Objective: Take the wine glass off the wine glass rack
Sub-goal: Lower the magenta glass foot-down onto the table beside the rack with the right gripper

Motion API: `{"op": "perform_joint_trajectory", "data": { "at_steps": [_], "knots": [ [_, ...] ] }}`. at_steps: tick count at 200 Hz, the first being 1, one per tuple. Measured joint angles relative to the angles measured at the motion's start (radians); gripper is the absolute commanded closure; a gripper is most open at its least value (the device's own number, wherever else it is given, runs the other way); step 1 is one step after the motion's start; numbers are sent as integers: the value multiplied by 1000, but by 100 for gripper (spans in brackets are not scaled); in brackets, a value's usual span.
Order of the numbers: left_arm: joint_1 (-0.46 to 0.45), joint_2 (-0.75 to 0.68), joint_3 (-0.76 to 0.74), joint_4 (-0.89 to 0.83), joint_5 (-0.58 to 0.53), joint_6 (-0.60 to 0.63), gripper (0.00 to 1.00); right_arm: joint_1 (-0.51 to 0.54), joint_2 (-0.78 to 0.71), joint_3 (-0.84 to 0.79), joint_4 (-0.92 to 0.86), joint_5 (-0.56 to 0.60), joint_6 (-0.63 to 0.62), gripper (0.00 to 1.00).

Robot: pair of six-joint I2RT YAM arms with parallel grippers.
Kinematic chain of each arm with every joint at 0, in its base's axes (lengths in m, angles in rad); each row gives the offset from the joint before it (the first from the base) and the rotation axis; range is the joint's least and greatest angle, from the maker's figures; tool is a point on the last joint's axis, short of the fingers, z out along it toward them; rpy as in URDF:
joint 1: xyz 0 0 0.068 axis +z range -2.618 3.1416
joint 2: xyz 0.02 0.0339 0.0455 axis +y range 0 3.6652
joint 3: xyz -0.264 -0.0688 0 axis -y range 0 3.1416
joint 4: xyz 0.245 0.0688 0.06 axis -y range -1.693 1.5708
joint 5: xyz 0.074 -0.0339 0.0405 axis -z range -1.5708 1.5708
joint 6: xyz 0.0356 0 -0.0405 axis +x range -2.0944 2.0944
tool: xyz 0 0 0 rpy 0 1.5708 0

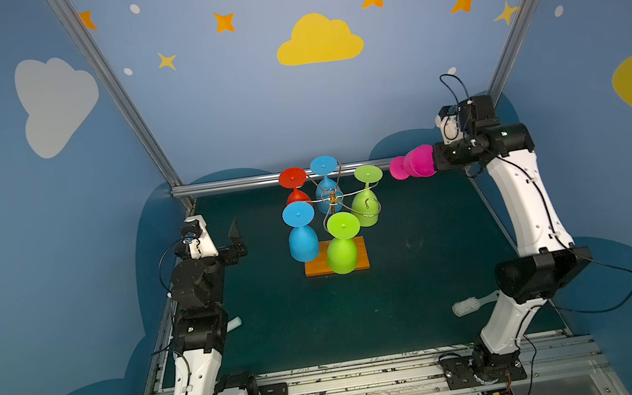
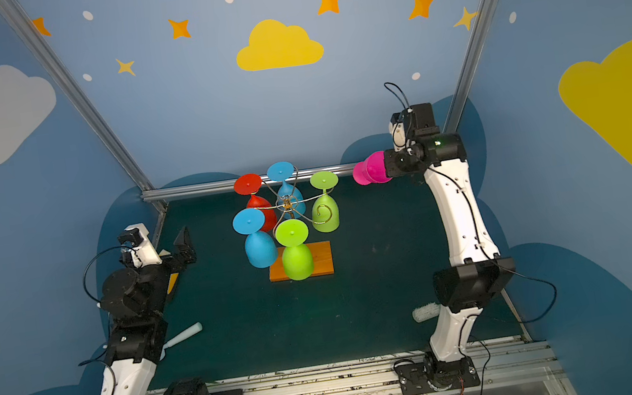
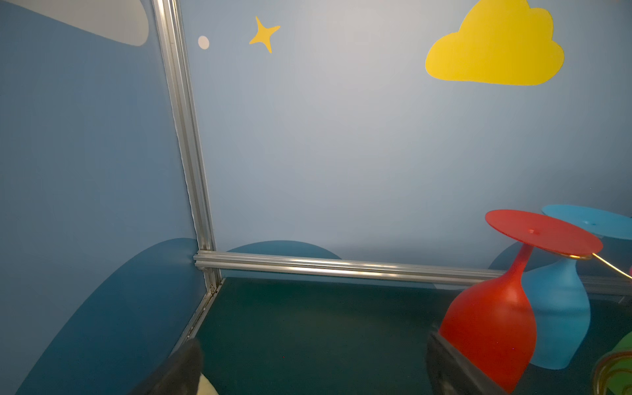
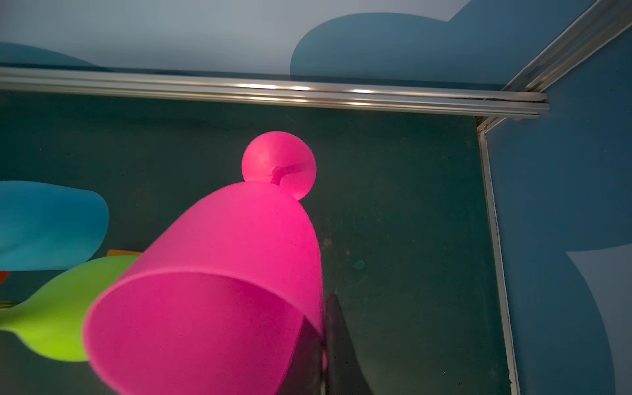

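Item: pink glass (image 1: 412, 162), clear of the rack (image 1: 360, 253), near its right side, right of centre in both top views. Long axis near level: foot toward the rack, rim at the right hand (image 1: 437, 160), which pinches the bowl wall; arm raised, wrist level. Other: left hand (image 1: 237, 240) spread wide, empty, low at frame left, farther off. Likely next: tip upright, lower to the surface (image 1: 422, 276).

Right gripper (image 4: 323, 345) pinches pink wine glass (image 4: 222, 273) by rim; green glass (image 4: 58, 314) beside.
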Motion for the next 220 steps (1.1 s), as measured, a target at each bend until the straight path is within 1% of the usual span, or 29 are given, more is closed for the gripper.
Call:
{"op": "perform_joint_trajectory", "data": {
  "at_steps": [43,91,138,220],
  "knots": [
    [1,-58,-22,0,-2,2,0,21,181,117,-80,21,-21,100],
    [1,-68,-22,0,-5,6,0,32,319,214,-131,56,-35,100],
    [1,-77,-22,-4,-6,6,0,43,386,238,-144,81,-43,100],
    [1,-80,-22,-13,-5,5,0,50,450,246,-138,103,-47,100]
  ]
}}
